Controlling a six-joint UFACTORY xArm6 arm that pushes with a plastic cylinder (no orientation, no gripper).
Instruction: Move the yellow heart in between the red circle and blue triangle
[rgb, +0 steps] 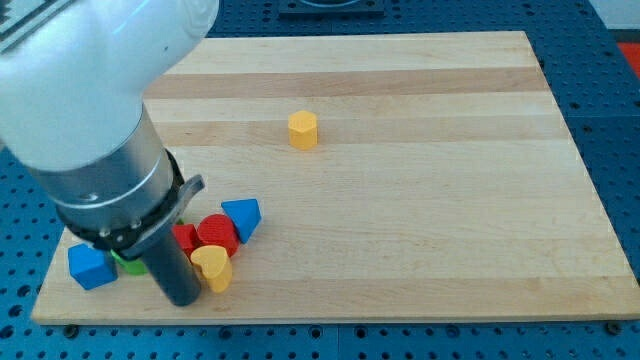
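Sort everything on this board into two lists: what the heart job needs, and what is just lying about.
Needed:
yellow heart block
red circle block
blue triangle block
my tip, just left of the heart

Lying about:
yellow hexagon block
blue block
green block, mostly hidden
second red block

The yellow heart (212, 267) lies flat at the board's lower left, touching the red circle (216, 234), the blue triangle (243, 217) just beyond.

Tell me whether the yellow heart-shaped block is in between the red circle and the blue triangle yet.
Not yet. The yellow heart-shaped block sits below the red circle block; the blue triangle block lies up-right. My tip is just left of the heart.
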